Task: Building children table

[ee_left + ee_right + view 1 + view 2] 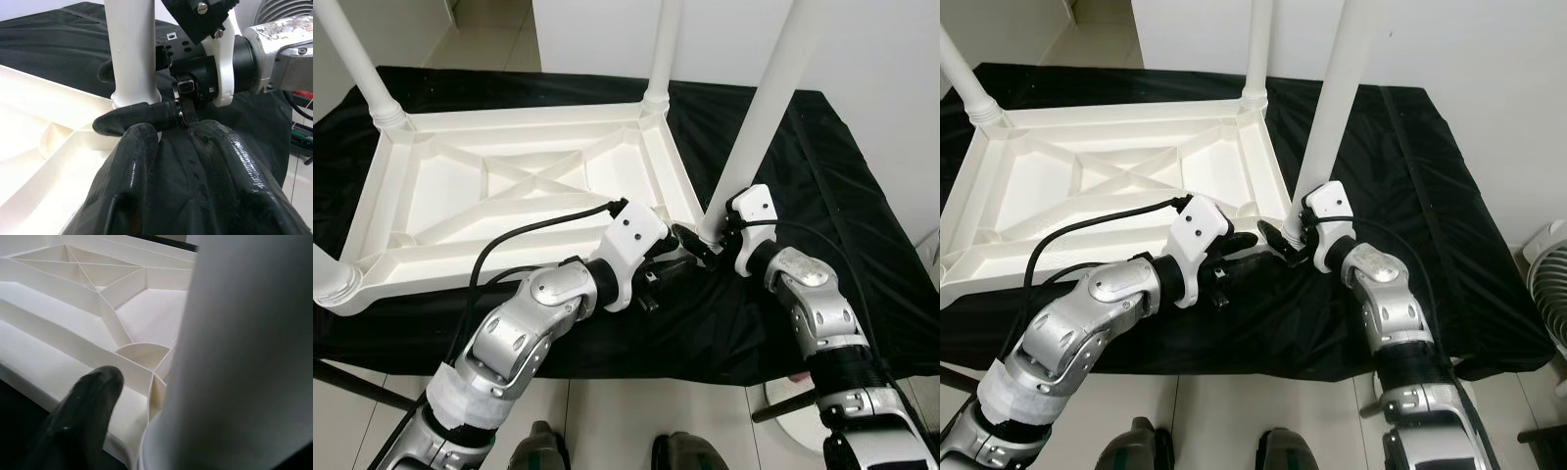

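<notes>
Children's table [519, 196], white plastic, lies upside down on our black-draped tabletop [832, 196], legs pointing up. In the eye views, our right pincer [702, 245] clasps the base of the near-right leg [759, 122]; our left pincer [656, 279] sits just beside that corner. Left wrist view: its fingers [132, 171] look spread. Right wrist view: one finger [83, 421] flanks the leg.

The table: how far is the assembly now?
The tabletop lies upside down on the black cloth. Legs stand in all four corners. In hand: the right gripper holds the base of the near right leg; the left gripper is beside it. Left: turn the table upright.
</notes>
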